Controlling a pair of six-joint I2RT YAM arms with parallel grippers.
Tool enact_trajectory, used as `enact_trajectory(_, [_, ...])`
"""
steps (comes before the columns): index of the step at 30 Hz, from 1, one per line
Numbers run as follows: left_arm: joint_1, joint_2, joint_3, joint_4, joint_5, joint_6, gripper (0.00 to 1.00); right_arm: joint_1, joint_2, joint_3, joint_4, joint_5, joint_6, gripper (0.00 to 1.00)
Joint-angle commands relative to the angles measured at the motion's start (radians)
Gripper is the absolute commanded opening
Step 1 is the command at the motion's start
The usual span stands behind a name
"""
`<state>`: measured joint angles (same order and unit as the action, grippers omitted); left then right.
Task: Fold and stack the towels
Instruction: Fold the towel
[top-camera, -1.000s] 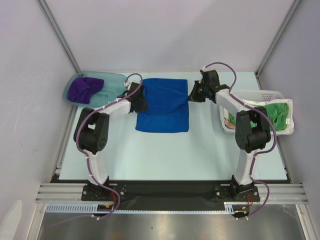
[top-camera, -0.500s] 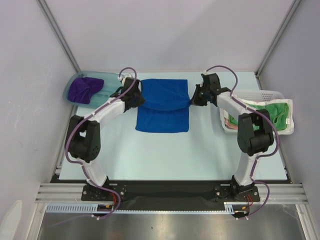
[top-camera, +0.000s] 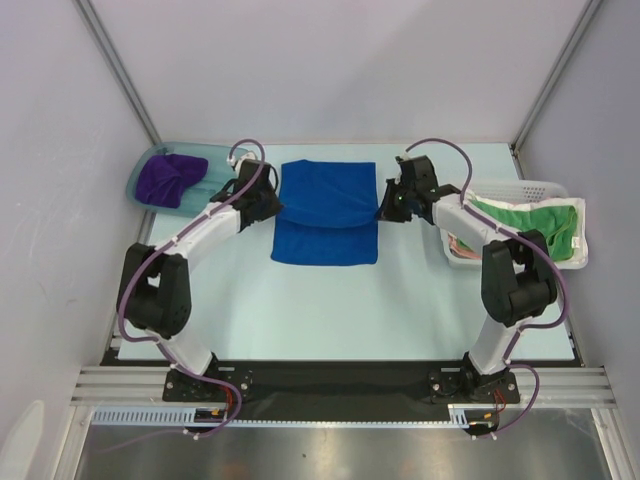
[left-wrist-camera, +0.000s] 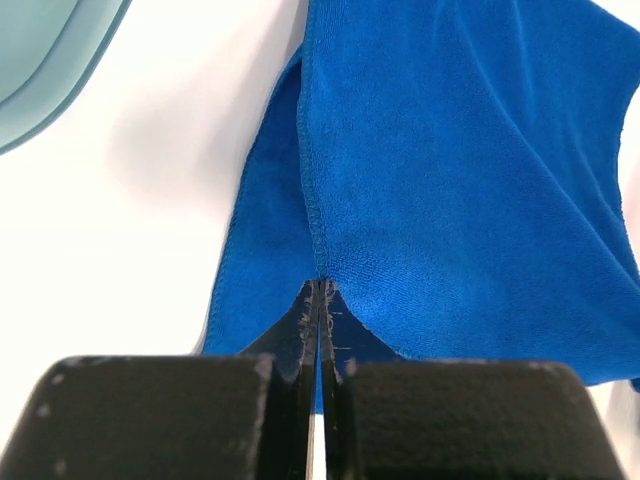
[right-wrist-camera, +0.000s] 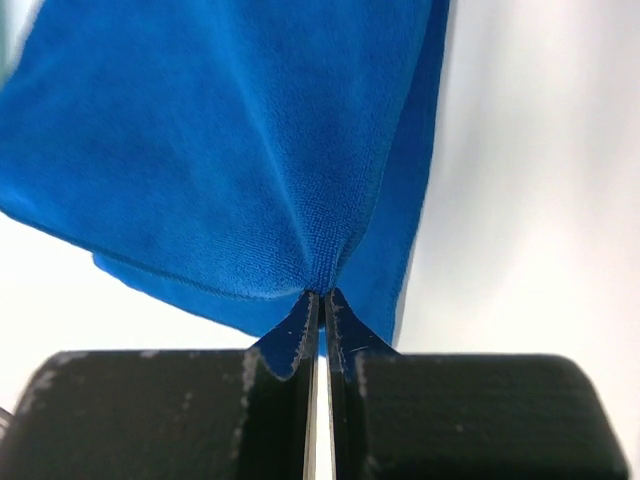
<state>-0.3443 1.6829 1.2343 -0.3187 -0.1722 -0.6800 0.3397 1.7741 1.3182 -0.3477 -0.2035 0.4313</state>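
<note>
The job is being judged as barely begun: 1 of 3 towels is being folded and none is being stacked. The blue towel (top-camera: 327, 212) is lying by the middle of the table's (top-camera: 330, 310) far edge, 1 layer being draped over the other. Its side hems are being pinched by the closed left pincer (top-camera: 270, 205) and the closed right pincer (top-camera: 384, 210). The purple towel (top-camera: 165, 178) is sitting bunched in the tub (top-camera: 218, 157) at the far left corner, and the green towel (top-camera: 545, 222) in the basket (top-camera: 520, 187) at the right edge.

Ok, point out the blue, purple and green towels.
blue towel (top-camera: 327, 192): top view, middle of its folded-over upper layer.
purple towel (top-camera: 166, 178): top view, middle of the bunched cloth.
green towel (top-camera: 545, 220): top view, middle of the visible cloth.
</note>
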Motion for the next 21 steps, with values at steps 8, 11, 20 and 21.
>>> enact_trajectory(8, [0.007,-0.101,-0.075,0.001,0.023,0.014,0.0,0.028,-0.1,-0.083,-0.005,0.029,-0.019,0.0])
enact_trajectory(11, [0.007,-0.123,-0.097,-0.003,0.036,0.017,0.0,0.035,-0.125,-0.106,-0.01,0.033,-0.025,0.0])
enact_trajectory(20, [0.011,-0.167,-0.151,0.0,0.071,0.013,0.0,0.068,-0.157,-0.171,-0.002,0.027,-0.022,0.0])
enact_trajectory(21, [0.011,-0.17,-0.163,0.003,0.074,0.011,0.0,0.073,-0.157,-0.178,-0.001,0.029,-0.022,0.0])
